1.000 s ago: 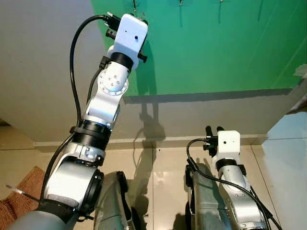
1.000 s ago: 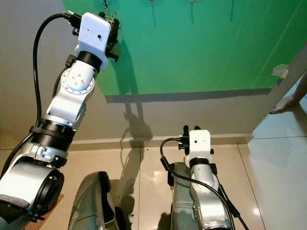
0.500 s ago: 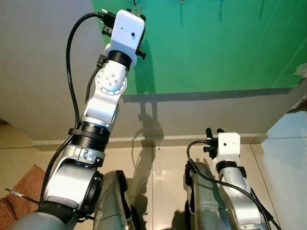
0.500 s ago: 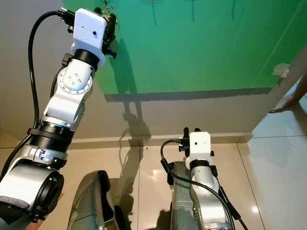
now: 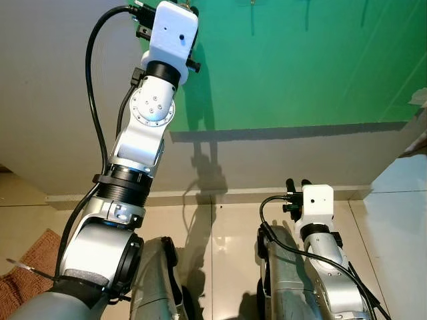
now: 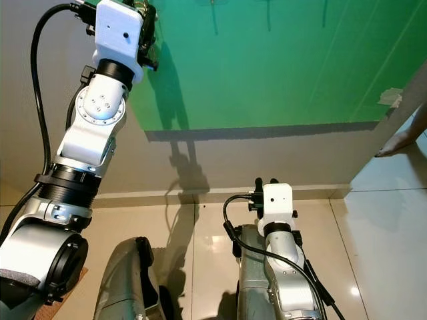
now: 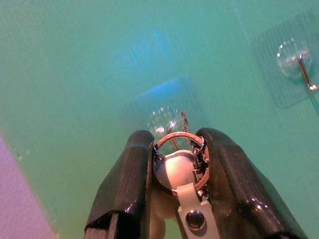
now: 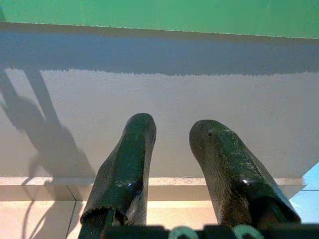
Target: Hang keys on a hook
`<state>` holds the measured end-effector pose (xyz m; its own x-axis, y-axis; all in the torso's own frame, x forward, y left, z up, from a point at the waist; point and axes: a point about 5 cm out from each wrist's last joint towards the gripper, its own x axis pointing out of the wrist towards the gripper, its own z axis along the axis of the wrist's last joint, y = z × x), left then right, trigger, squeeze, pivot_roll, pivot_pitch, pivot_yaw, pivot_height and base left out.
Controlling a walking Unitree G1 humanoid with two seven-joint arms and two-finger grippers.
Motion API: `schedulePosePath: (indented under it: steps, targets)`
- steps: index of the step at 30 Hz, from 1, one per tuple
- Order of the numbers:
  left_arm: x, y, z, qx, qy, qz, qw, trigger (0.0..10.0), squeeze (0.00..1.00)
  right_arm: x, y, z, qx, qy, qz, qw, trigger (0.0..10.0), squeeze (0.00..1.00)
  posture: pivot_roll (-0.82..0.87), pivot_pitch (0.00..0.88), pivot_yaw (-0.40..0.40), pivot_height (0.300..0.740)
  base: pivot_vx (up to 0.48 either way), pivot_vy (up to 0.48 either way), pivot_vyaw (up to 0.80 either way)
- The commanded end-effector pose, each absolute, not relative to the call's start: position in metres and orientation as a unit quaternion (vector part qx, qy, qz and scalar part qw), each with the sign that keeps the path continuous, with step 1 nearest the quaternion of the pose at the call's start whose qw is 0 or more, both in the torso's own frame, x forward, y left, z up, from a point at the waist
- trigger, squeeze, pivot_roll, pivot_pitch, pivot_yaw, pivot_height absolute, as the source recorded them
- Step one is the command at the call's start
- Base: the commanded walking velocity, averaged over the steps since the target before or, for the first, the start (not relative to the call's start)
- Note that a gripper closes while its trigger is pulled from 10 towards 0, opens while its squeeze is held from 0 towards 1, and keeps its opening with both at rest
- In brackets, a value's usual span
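Your left gripper [image 7: 177,172] is clamped on the key ring [image 7: 180,162]: the metal ring sits pinched between the two black fingers [image 7: 124,189], with a white strap and snap [image 7: 194,219] trailing back toward the wrist. A short length of chain rises from the ring toward the wall.

Directly beyond the ring is a clear adhesive hook [image 7: 167,119] on the green wall panel [image 5: 300,60]. The ring appears very close to this hook; whether it has passed over the hook's tip cannot be told. To finish the step well, advance with the ring's opening facing the hook tip, lower slightly so that the ring settles on the hook, then part the fingers only once the ring bears on it. Keep the motion slow: the pad is adhesive and, in all likelihood, will not tolerate a hard push or sideways pull.

A second clear hook [image 7: 299,62] with a metal pin sits well apart on the same panel, so there is room between the two. In the head views your left arm [image 5: 143,133] is raised high against the panel's left border, where green meets grey wall [image 5: 60,87]; keep lateral corrections small.

Your right gripper [image 8: 169,144] hangs idle near the tiled floor [image 6: 200,227], fingers parted and holding nothing. A person's foot [image 6: 397,143] is at the far right, well clear.
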<state>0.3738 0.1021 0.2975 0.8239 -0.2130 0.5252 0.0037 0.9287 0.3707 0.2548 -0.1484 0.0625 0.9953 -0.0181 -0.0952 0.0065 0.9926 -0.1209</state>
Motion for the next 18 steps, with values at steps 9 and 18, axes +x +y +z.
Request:
schedulePosePath:
  steps: [9, 18]
  targets:
    - [0.382, 0.108, 0.304, 0.192, -0.29, -0.042, 0.937, 0.0, 0.0, 0.252, -0.143, 0.061, -0.061, 0.052, 0.002, 0.997, 10.0, 0.0, -0.16, 0.128, 0.105, 0.536, 0.0, 0.0, 0.0]
    - [0.386, 0.11, 0.3, 0.191, -0.274, -0.039, 0.942, 0.0, 0.0, 0.251, -0.144, 0.061, -0.061, 0.054, 0.003, 0.997, 10.0, 0.0, -0.16, 0.123, 0.102, 0.536, 0.0, 0.0, 0.0]
